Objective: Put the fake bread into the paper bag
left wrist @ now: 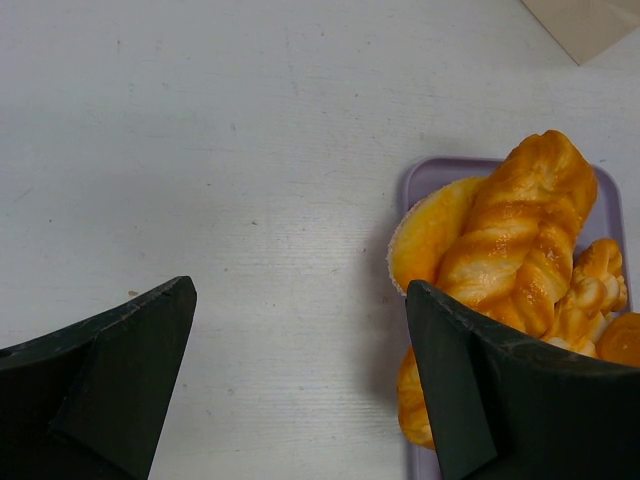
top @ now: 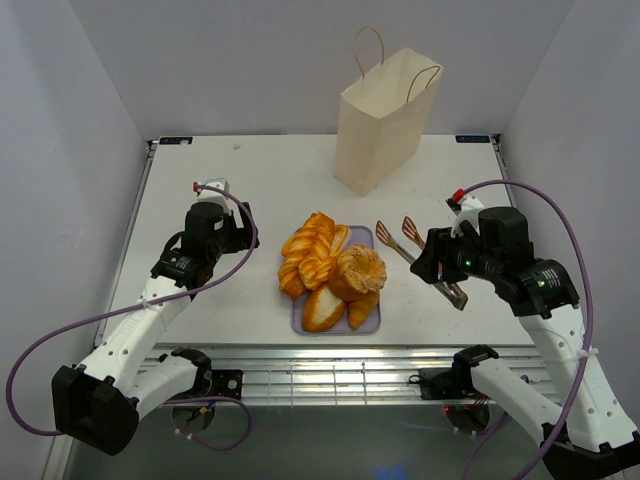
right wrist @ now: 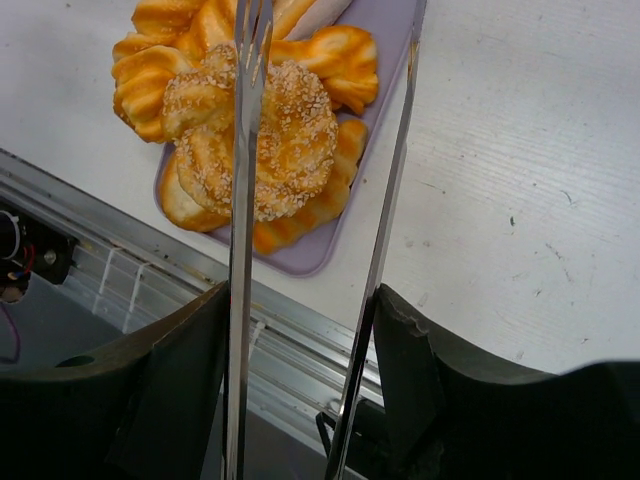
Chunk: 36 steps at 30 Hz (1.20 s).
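Note:
The fake bread [top: 330,270] lies heaped on a lilac tray [top: 299,322] at the table's front middle. The pile includes a braided loaf [left wrist: 520,230] and a sesame-topped round bun [right wrist: 265,140]. The cream paper bag [top: 380,125] stands upright and open-topped at the back, beyond the tray. My right gripper [top: 432,262] is shut on a pair of metal tongs [top: 400,245], its jaws pressing both tong arms [right wrist: 245,150]. The tong tips hover spread just right of the tray. My left gripper [left wrist: 300,300] is open and empty over bare table, just left of the tray.
The table's front edge and metal rail [right wrist: 300,330] run right below the tray. White walls close in the table on the left, right and back. A corner of the bag [left wrist: 590,25] shows in the left wrist view.

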### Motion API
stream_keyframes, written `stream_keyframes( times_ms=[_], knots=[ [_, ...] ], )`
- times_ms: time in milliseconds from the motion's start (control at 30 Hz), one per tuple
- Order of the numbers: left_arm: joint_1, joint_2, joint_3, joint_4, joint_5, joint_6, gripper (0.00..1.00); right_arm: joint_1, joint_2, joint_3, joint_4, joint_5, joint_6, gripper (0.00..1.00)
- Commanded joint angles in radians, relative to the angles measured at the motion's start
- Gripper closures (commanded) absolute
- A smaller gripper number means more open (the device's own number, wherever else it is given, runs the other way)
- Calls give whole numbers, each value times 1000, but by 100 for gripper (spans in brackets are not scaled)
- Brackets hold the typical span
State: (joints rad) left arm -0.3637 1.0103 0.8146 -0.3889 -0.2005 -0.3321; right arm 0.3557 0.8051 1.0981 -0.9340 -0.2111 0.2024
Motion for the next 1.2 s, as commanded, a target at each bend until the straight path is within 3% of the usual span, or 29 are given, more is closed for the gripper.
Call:
stream_keyframes(
  times_ms=[0,500,1167],
  knots=[
    [-4,-1,23,4,-13,7,3,5,-30,28,-23,-50,20,38],
    [-4,7,24,4,-4,7,3,5,-129,-98,-63,-100,46,35],
    [-4,-1,24,4,10,7,3,3,-167,-219,-2,-186,106,40]
  ],
)
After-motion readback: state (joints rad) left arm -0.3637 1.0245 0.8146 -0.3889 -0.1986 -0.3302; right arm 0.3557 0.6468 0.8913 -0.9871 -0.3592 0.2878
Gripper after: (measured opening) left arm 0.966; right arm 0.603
